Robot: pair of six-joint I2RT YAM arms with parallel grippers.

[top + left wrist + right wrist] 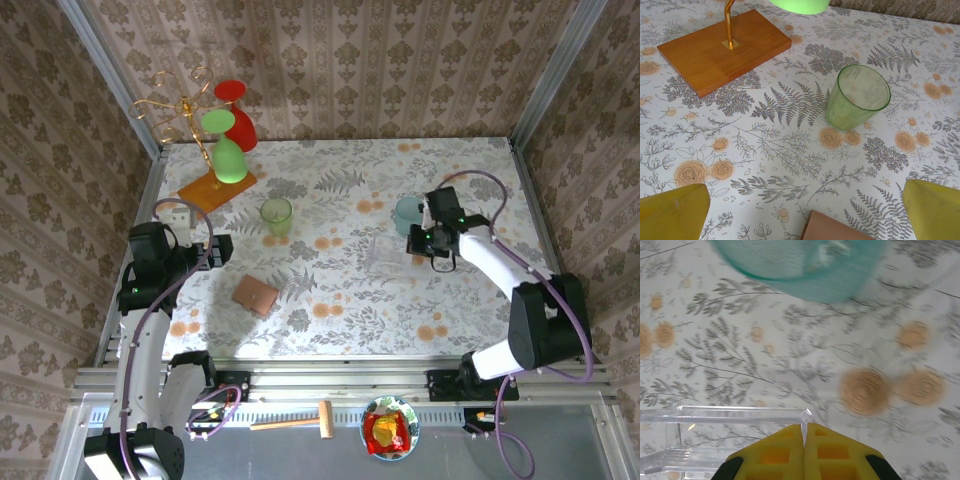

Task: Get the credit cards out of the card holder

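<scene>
table [340, 300]: carries everything listed here except the plastic box, the grippers and the last line.
rack [195, 120]: far left corner, its base [216, 186] flat on the table, stemmed glasses [232, 120] hanging from it.
tumbler [277, 215]: upright, right of the base and slightly nearer, apart from it.
card holder [256, 294]: flat on the table, nearer than the tumbler, left of centre.
left gripper [218, 250]: left of the card holder, a little farther back.
cup [408, 213]: right of centre, level with the tumbler, well apart from it.
plastic box [385, 255]: just in front of the cup, toward the centre.
right gripper [432, 245]: right of the box, at its corner, on the cup's near side.
mallet [300, 420], bowl [390, 428]: off the table, on the ledge between the arm bases, mallet left of bowl.
</scene>
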